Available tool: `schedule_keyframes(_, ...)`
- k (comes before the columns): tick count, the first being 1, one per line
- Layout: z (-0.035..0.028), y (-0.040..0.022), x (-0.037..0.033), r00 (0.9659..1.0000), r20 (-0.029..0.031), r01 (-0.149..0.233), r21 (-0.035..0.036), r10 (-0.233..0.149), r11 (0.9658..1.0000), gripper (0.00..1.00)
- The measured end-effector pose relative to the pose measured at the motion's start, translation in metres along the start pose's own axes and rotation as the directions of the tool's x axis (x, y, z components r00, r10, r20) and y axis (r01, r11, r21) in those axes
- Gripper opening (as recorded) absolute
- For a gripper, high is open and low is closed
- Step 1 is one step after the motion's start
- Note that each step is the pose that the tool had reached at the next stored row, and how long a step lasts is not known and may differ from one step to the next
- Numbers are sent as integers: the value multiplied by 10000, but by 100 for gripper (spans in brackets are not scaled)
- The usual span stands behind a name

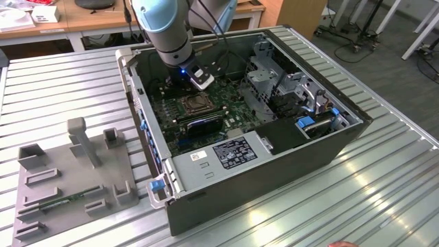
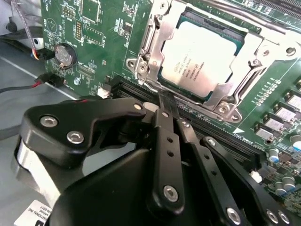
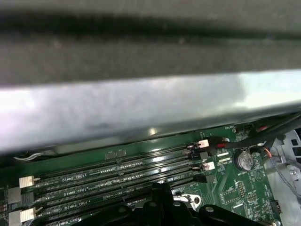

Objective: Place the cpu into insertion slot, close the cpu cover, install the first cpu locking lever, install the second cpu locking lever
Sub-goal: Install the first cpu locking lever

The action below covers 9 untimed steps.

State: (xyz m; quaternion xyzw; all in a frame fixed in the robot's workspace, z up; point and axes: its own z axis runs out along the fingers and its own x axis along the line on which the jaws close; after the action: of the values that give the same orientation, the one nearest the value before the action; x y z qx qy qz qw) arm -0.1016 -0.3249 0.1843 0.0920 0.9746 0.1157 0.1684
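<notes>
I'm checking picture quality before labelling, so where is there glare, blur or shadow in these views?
In the second wrist view, the cpu top is bright and washed out, while the gripper is a dark, soft foreground mass. In the first wrist view, a wide blurred grey band of the case wall glares. In the exterior view, the metal table shows bright reflections, and the case interior is dim.

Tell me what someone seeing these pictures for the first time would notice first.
Probably the open computer case lying on a ribbed metal table, with the robot arm reaching down into it in the exterior view. In the second wrist view, the cpu sits in the insertion slot with the silver cpu cover closed around it. The black pincer hangs just beside that socket, over the memory slots.
</notes>
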Motion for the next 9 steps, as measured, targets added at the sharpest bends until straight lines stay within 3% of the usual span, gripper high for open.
schedule_keyframes(9,-137,36,-45,10000,-3,1,9,-1,10000,11)
